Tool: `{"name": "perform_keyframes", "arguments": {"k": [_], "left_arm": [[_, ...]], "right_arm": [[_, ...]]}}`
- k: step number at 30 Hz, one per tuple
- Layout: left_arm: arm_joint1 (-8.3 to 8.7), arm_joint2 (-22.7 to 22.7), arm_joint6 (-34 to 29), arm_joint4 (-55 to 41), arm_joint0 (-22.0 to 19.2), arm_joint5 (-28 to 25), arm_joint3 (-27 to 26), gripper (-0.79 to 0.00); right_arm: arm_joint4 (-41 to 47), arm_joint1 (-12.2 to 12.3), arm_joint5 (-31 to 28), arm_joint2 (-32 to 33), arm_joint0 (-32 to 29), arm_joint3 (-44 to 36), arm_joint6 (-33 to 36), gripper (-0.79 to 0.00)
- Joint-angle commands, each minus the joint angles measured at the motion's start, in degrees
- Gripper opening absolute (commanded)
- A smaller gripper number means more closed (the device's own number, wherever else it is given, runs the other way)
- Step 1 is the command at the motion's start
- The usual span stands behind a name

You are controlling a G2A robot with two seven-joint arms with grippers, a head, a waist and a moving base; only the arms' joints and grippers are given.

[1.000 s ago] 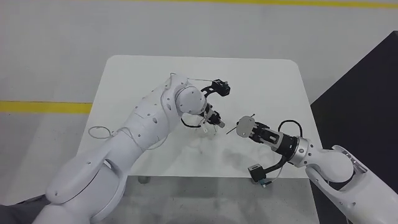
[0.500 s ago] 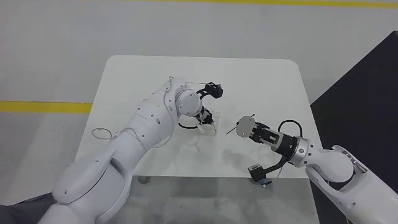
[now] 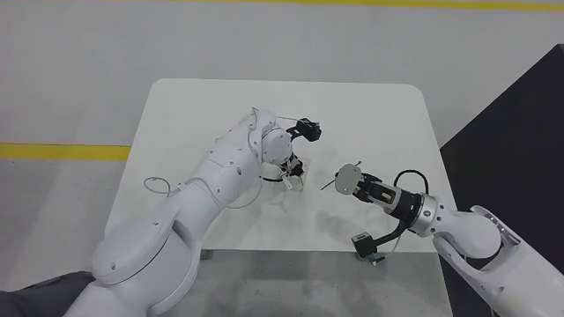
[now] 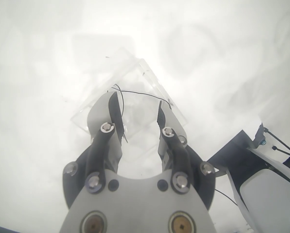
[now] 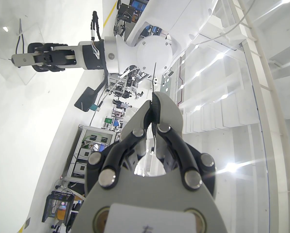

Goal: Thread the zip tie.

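Now left gripper (image 4: pixel 136 99) open, shifted over clear plate (image 4: pixel 141 72); right gripper (image 5: pixel 152 103) unmoved, pinching zip tie (image 5: pixel 154 76).

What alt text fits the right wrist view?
The right gripper is shut on a thin black zip tie that sticks out past it. Farther off, the left gripper is at a clear plastic plate on the white table.

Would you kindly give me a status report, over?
Left gripper open at clear block. Right gripper shut on zip tie. No obstacle seen between them.
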Motion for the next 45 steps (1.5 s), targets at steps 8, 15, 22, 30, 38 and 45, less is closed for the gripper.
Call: {"name": "perform_keyframes", "arguments": {"k": [8, 15, 22, 30, 38, 45], "left_arm": [[-2.04, 0.4, 2.0, 2.2, -0.4, 0.7, 2.9, -0.499], [-2.71, 0.0, 2.7, 2.0, -0.8, -1.0, 3.8, 0.0], [-2.56, -0.1, 3.9, 2.6, -0.1, -0.8, 3.1, 0.0], [-1.22, -2.1, 1.0, 3.1, 0.1, 0.7, -3.1, 0.0], [2.61, -7.8, -3.8, 2.9, 1.0, 4.9, -14.4, 0.0], [8.05, -16.1, -6.6, 4.6, 6.4, 8.1, -25.3, 0.0]], "right_arm": [[0.0, 0.0, 0.0, 0.0, 0.0, 0.0, 0.0, -0.785], [0.0, 0.0, 0.0, 0.0, 0.0, 0.0, 0.0, -0.785], [0.0, 0.0, 0.0, 0.0, 0.0, 0.0, 0.0, -0.785], [0.0, 0.0, 0.0, 0.0, 0.0, 0.0, 0.0, -0.785], [0.0, 0.0, 0.0, 0.0, 0.0, 0.0, 0.0, -0.785], [0.0, 0.0, 0.0, 0.0, 0.0, 0.0, 0.0, -0.785]]}}
